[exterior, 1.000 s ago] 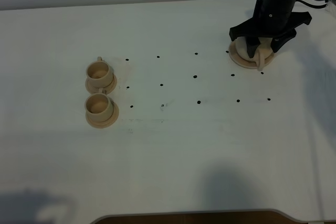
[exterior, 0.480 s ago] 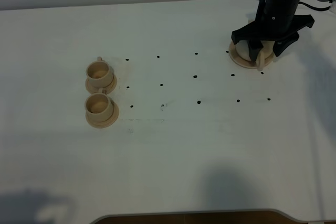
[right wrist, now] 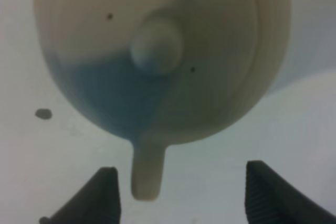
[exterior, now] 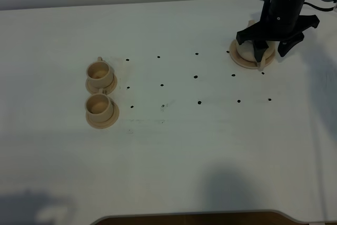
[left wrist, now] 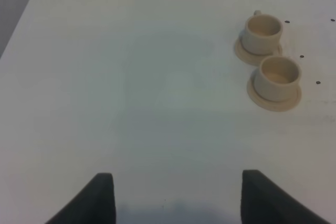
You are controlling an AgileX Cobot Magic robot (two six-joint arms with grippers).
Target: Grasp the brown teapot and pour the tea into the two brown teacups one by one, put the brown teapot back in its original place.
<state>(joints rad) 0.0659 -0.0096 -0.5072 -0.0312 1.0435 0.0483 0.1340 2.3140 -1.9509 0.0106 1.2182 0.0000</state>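
The brown teapot (exterior: 246, 51) sits on its flat round disc (exterior: 243, 62) at the far right of the table. My right gripper (exterior: 271, 51) hangs just over it, open and holding nothing. In the right wrist view the teapot (right wrist: 157, 51) is seen from above with its knobbed lid, and its handle (right wrist: 147, 174) pokes out between the spread fingers of the right gripper (right wrist: 181, 198). The two brown teacups (exterior: 99, 71) (exterior: 99, 106) stand on their saucers at the left. My left gripper (left wrist: 178, 198) is open above bare table, well short of the cups (left wrist: 263, 29) (left wrist: 278, 74).
Small black dots (exterior: 196, 77) mark the white table (exterior: 174, 146) between the cups and the teapot. The table's dark front edge (exterior: 189, 218) shows at the bottom of the exterior high view. The left arm is outside that view.
The right arm has shifted slightly to the right and toward the front over the teapot, its jaws still wide. The teapot, the cups and the left gripper have not moved.
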